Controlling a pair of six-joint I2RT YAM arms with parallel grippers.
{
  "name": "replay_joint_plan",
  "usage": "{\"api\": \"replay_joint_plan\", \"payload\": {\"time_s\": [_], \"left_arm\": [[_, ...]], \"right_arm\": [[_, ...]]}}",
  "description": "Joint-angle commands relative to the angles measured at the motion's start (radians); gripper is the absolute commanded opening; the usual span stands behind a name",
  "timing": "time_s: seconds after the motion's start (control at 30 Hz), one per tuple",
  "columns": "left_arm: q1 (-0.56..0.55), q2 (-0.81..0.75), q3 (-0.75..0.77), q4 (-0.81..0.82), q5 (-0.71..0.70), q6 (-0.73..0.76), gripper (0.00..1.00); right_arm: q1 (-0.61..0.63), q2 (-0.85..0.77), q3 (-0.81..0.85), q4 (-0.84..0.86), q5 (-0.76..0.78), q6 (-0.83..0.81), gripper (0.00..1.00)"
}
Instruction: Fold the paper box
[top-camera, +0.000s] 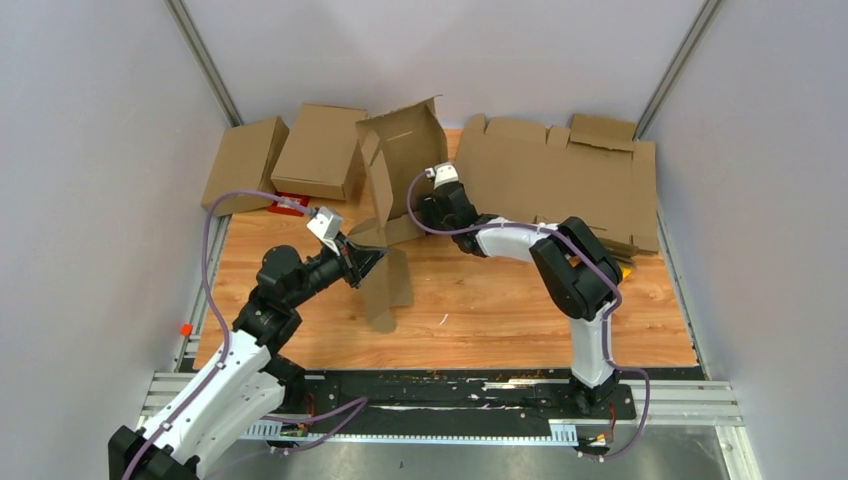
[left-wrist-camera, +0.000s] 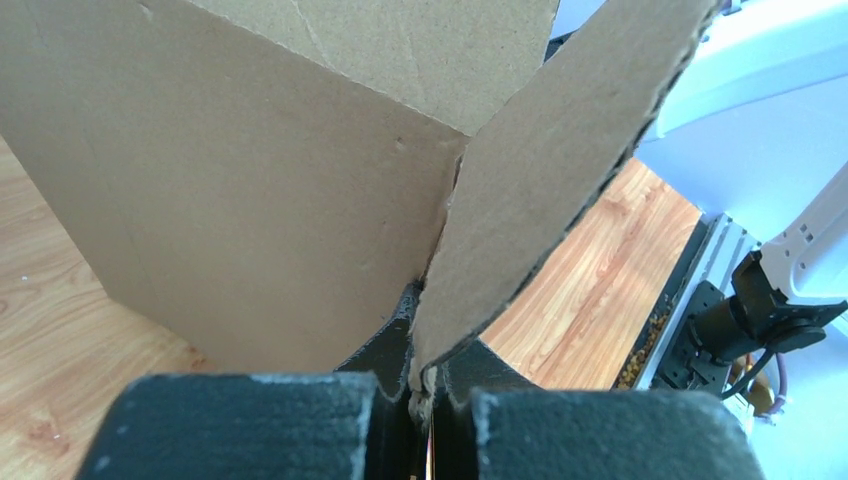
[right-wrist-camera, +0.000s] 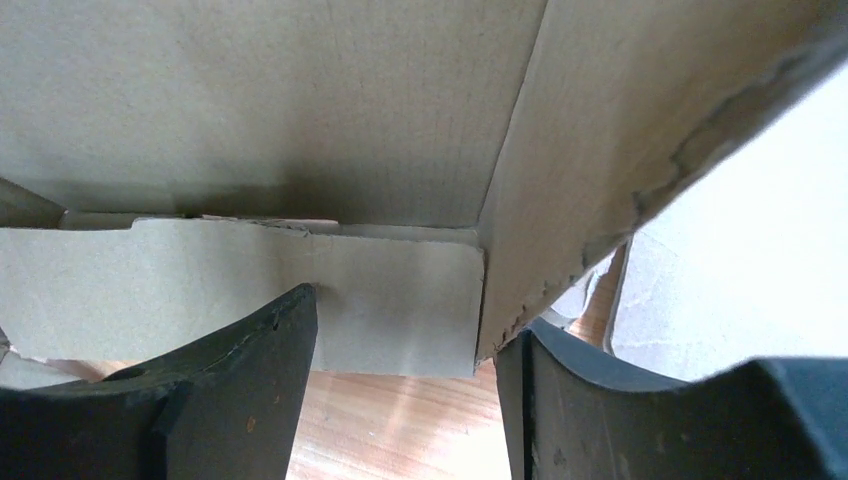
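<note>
The paper box (top-camera: 405, 150) is plain brown cardboard, half erected, standing at the table's middle back with flaps splayed. One long flap (top-camera: 386, 287) hangs down toward the front. My left gripper (top-camera: 370, 260) is shut on the edge of a flap; in the left wrist view (left-wrist-camera: 430, 378) the flap (left-wrist-camera: 540, 170) rises from between the closed pads beside a box wall (left-wrist-camera: 250, 180). My right gripper (top-camera: 432, 207) is at the box's right side. In the right wrist view (right-wrist-camera: 405, 345) its jaws stand apart, below a box panel (right-wrist-camera: 300, 100) and a short tab (right-wrist-camera: 400, 300).
Two folded brown boxes (top-camera: 245, 160) (top-camera: 320, 150) lie at the back left, with a small red card (top-camera: 288, 204) by them. A wide sheaf of notched cardboard sheets (top-camera: 560, 180) leans at the back right. Grey walls enclose the table; a black rail (top-camera: 450, 385) runs along the front.
</note>
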Motion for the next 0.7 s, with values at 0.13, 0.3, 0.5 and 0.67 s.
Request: {"api": "replay_joint_plan", "payload": {"time_s": [0.13, 0.3, 0.5, 0.67], "left_arm": [[-0.007, -0.004, 0.004, -0.287, -0.003, -0.004, 0.0], [-0.007, -0.01, 0.016, -0.356, -0.017, 0.0, 0.0], [-0.007, -0.009, 0.016, -0.359, -0.029, -0.004, 0.0], [-0.007, -0.012, 0.03, -0.382, -0.05, 0.009, 0.0]], "right_arm": [[0.024, 0.094, 0.003, -0.21, -0.011, 0.042, 0.69], [0.041, 0.117, 0.023, -0.259, 0.036, 0.048, 0.75], [0.037, 0.085, 0.028, -0.235, 0.024, 0.068, 0.8], [0.008, 0.024, 0.013, -0.181, -0.024, 0.091, 0.91]]}}
